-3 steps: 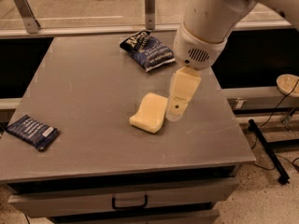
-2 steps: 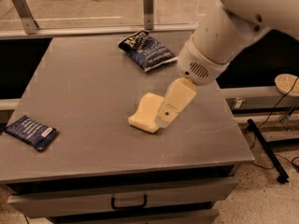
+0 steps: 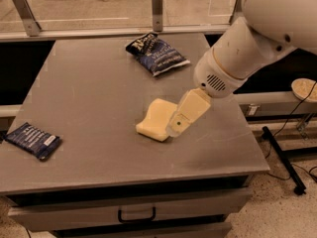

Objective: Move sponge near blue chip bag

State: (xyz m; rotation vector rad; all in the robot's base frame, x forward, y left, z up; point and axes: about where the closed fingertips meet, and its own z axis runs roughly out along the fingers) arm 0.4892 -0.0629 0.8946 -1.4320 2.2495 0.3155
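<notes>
Camera view: nearest is the front of the bench [image 3: 89, 98], with a drawer [image 3: 213, 202] under the top and a dark handle [image 3: 136, 215] on it.

Front-left on the bench top, close to the left edge: a flat blue packet [image 3: 33, 141] with a white label. It lies flat, well apart from everything else.

Mid-bench, slightly right of centre: the sponge [image 3: 155, 119], pale yellow with wavy sides, resting flat on the top.

The end effector [image 3: 176, 127] is at the sponge's right side. It is cream-coloured and tilted down and to the left, with its tip raised above the bench surface. From this angle it overlaps the sponge's right edge, but it is still above the sponge, not touching it. Can't tell how wide it stands, since only one cream face shows.

Behind it the white arm [image 3: 233, 58] comes in from the upper right. Its round vented housing sits just above the end effector.

Farther back, near the rear edge: the blue chip bag [image 3: 156, 54], puffy and crinkled, with white lettering and its black end toward the rear-left. Sponge and bag are apart, with bare bench between them.

Beyond the bench: an upright metal post [image 3: 157, 8] against a pale floor.
</notes>
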